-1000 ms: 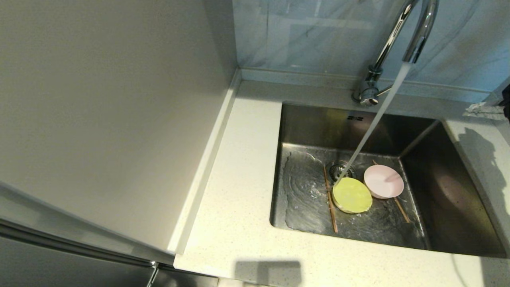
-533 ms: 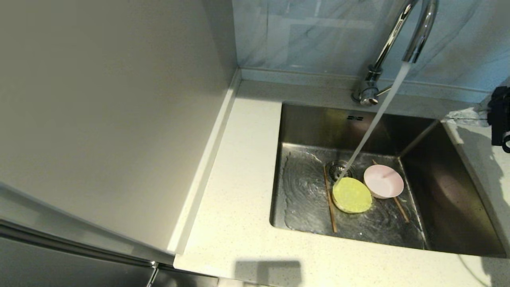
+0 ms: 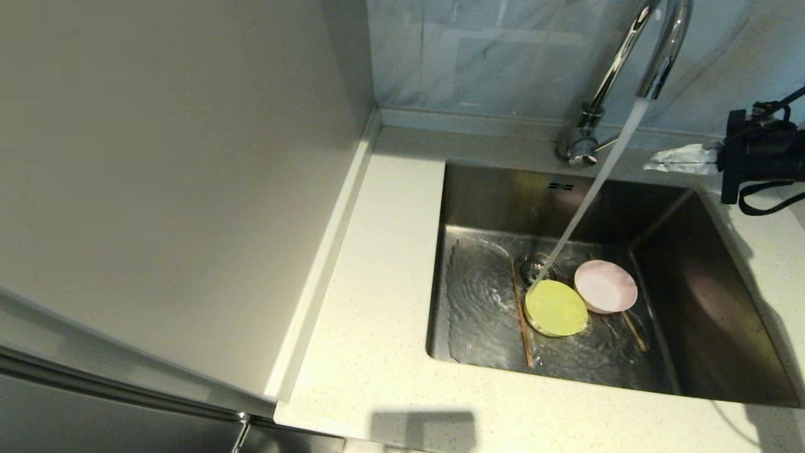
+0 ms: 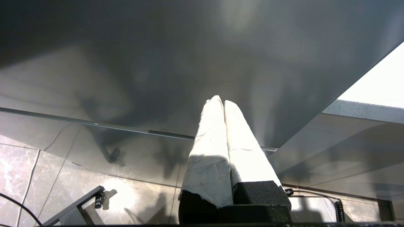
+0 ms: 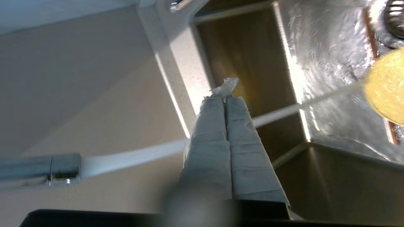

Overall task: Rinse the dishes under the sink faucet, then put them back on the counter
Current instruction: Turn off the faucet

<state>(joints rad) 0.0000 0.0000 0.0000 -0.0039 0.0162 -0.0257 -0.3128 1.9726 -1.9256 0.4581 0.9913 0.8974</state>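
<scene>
Water ran in a slanting stream from the tall chrome sink faucet (image 3: pixel 635 69) into the brushed steel sink (image 3: pixel 723 327), landing on the edge of the yellow-green bowl (image 3: pixel 556 308) just beside the round drain strainer. The pale pink bowl (image 3: pixel 605 286) sat touching it on the right. One brown chopstick (image 3: pixel 522 314) lay left of the yellow-green bowl, the other chopstick (image 3: pixel 633 331) partly under the pink one. The speckled off-white counter (image 3: pixel 377 302) framed the basin.

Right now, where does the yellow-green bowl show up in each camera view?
Head view: yellow-green bowl on the sink floor, beside the pink bowl.
Left wrist view: not in it.
Right wrist view: only a yellow part at the picture's edge.
Shared landmark: the water stream from the faucet.
</scene>
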